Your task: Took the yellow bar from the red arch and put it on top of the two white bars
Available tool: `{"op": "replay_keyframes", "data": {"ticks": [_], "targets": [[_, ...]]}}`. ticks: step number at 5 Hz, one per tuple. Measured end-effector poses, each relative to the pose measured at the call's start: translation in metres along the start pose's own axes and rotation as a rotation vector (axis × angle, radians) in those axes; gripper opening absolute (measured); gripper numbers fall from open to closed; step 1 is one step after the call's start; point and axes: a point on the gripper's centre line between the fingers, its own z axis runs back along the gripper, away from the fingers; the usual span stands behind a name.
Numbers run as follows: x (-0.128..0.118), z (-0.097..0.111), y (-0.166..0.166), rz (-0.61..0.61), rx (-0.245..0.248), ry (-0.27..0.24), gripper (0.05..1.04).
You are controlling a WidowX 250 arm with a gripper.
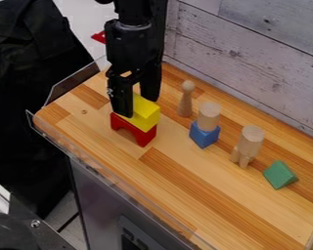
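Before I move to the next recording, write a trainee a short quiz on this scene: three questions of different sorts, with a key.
1. What is directly under the yellow bar?
A) the table
B) the red arch
C) a wooden peg
2. True or false: a wooden cylinder stands on the blue block.
3. What colour is the prism?
Key: 1 B; 2 true; 3 green.

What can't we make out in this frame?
Camera view:
- Yellow bar: left end and any grip contact, hidden by the gripper.
- Red arch: top, mostly under the bar.
- Short wooden pegs: upper ends, behind the wooden cylinder.
- Arm: upper part, cut by the top edge.
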Motion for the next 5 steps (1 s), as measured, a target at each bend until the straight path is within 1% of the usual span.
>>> {"op": "replay_keyframes", "data": {"ticks": [1,2,3,4,5], "targets": [[0.0,-0.006,0.002,0.025,-0.013,0.02,0.655],[0.001,-0.006,0.004,0.024,-0.003,0.013,0.567],[-0.004,0.001,0.0,0.037,0.019,-0.035,0.567],[-0.027,0.024,-0.008,-0.017,-0.017,-0.079,0.567],[-0.057,0.054,-0.009,-0.044,-0.112,-0.113,0.567]]}}
